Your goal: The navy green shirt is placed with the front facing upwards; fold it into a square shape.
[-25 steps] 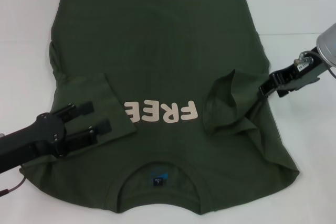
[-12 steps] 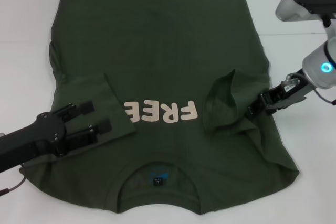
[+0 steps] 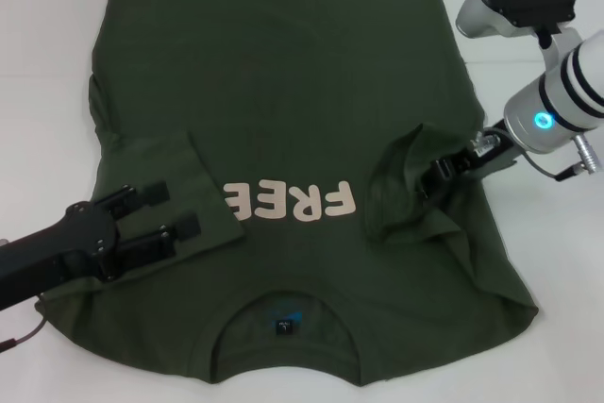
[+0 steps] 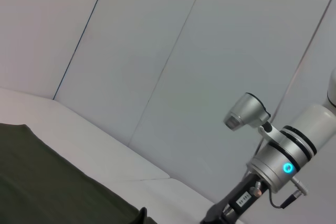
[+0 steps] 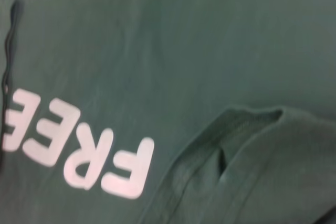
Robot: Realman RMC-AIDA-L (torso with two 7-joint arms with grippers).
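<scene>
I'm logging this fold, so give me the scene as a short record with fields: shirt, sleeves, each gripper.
shirt: navy green shirt flat on the white table, front up, collar nearest the robot
sleeves: both folded inward over the body; the right one bunched
left gripper: left gripper open, over the folded left sleeve
right gripper: right gripper at the right sleeve's bunched cloth
lettering: FREE

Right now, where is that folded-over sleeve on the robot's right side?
In the head view the right sleeve lies folded in over the navy green shirt, just right of the cream FREE lettering, with the right gripper at its outer edge.
</scene>
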